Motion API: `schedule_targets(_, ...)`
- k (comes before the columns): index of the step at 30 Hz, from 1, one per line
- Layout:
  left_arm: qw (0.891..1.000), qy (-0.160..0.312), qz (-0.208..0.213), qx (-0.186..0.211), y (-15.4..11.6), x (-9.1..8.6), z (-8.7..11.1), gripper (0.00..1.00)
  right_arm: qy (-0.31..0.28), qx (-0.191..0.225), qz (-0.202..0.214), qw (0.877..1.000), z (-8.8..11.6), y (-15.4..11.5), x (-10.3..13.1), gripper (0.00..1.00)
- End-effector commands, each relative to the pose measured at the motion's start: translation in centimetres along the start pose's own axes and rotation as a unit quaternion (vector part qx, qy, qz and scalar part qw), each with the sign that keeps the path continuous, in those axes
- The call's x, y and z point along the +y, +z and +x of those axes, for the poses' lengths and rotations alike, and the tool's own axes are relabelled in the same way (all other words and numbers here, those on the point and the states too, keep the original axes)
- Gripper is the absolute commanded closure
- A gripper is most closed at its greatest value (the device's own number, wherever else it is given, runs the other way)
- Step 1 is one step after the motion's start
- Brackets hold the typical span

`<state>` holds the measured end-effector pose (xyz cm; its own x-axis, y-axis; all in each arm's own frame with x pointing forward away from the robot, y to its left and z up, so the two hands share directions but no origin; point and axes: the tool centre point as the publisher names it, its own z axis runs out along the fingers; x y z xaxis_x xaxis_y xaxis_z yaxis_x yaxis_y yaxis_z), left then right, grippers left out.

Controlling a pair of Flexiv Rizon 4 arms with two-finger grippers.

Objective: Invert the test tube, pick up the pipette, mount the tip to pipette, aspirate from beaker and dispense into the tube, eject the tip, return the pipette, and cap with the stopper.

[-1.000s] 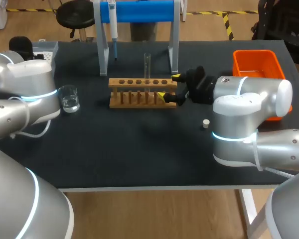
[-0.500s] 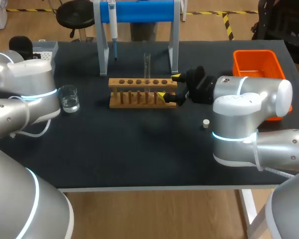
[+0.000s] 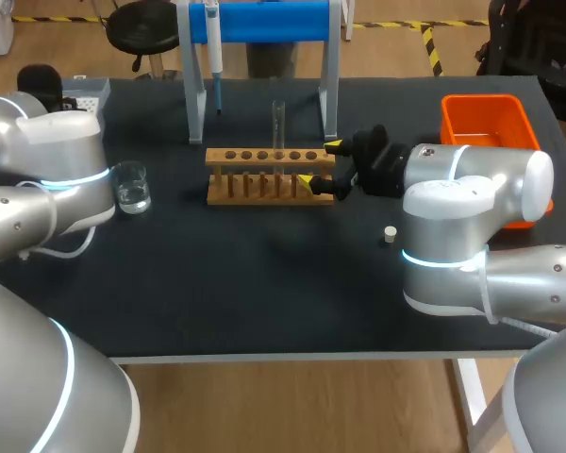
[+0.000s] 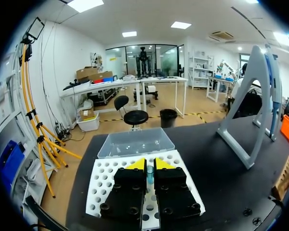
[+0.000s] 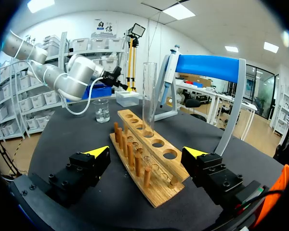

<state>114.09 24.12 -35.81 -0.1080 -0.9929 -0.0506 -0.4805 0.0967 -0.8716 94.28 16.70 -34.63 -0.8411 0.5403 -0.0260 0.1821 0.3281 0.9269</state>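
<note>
Test tube [image 5: 149, 96] upright in rack [image 5: 135, 144], axis vertical, mouth up; R claw [image 5: 147, 152] wide astride rack; L claw [image 4: 148, 164] can't tell.

On the dark counter [image 3: 264, 283] a wooden rack [image 3: 269, 176] holds one upright test tube [image 3: 278, 123]. The right gripper [image 3: 319, 164] stands spread wide, its yellow tips flanking the rack's right end. A pipette [image 3: 214, 47] hangs on the blue stand [image 3: 264, 21] behind. A beaker [image 3: 131, 186] sits left of the rack, and a small stopper [image 3: 390, 234] lies to its right.
</note>
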Motion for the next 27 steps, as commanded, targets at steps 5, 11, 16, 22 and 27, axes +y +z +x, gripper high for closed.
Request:
schedule_targets(5, 1.0, 0.002, 0.001, -0.005, -0.5, -0.5, 0.2, 1.0, 0.0, -0.001, 0.0, 1.0, 0.1, -0.1, 0.0, 0.0)
schedule_targets(11, 1.0, 0.006, 0.003, -0.008, -0.7, -0.9, 0.3, 1.0, 0.0, -0.001, 0.0, 1.0, 0.1, -0.1, 0.0, 0.0)
schedule_targets(16, 1.0, 0.01, 0.004, -0.01, -0.8, -1.2, 0.3, 1.0, 0.0, -0.001, 0.0, 1.0, 0.1, -0.1, 0.0, 0.0)
schedule_targets(22, 1.0, 0.015, 0.002, -0.012, -1.0, -1.6, 0.4, 1.0, 0.0, -0.001, 0.0, 1.0, 0.1, -0.1, 0.0, 0.0)
schedule_targets(27, 1.0, 0.018, 0.003, -0.016, -1.3, -2.0, 0.3, 1.0, 0.0, -0.001, 0.0, 1.0, 0.1, -0.1, 0.0, 0.0)
